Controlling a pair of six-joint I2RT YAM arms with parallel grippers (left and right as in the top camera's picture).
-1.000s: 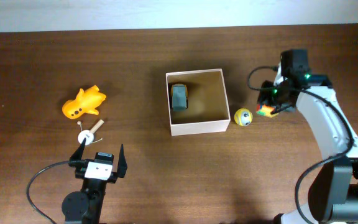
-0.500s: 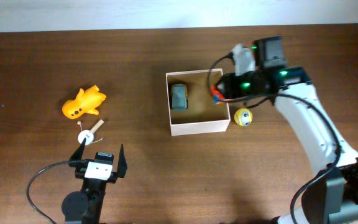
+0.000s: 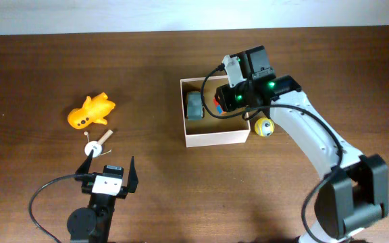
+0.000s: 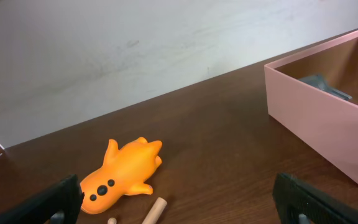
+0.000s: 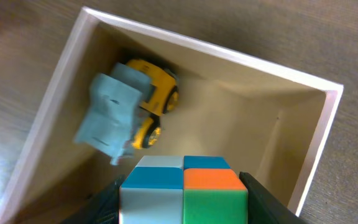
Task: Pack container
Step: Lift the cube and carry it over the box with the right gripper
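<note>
1. Dark brown wood-grain tabletop [image 3: 32, 67] carries everything, with a pale wall behind it. Nearest the robot, the left pincer [image 3: 110, 162] is raised, its fingers wide apart and nothing between them.
2. Just beyond it lies a small wooden peg with a white disc [image 3: 98, 144]. A little farther is an orange plastic animal toy [image 3: 90, 111]. Both are well apart from the container.
3. At mid-table stands the container, a square white-walled cardboard box with a tan inside [image 3: 216, 138]. A grey-and-yellow toy vehicle [image 3: 195, 105] lies inside it, on the side towards the orange toy.
4. A small yellow ball with painted eyes [image 3: 264, 126] rests outside the box, just beside its near corner on the other side.
5. Farther back, the right pincer [image 3: 223, 106] hangs over the box interior, clamped on a multicoloured cube block [image 5: 184, 186]. I judge the cube is not yet set down.
6. Progress, as I read it: one toy is packed and a second is about to go in. The ball, the orange toy and perhaps the peg remain.
7. The right wrist view shows the cube's blue, orange, green and white faces and the vehicle's yellow wheels, which the arm partly hides from overhead. The left wrist view shows the box wall side-on. I find the ball only from overhead.
</note>
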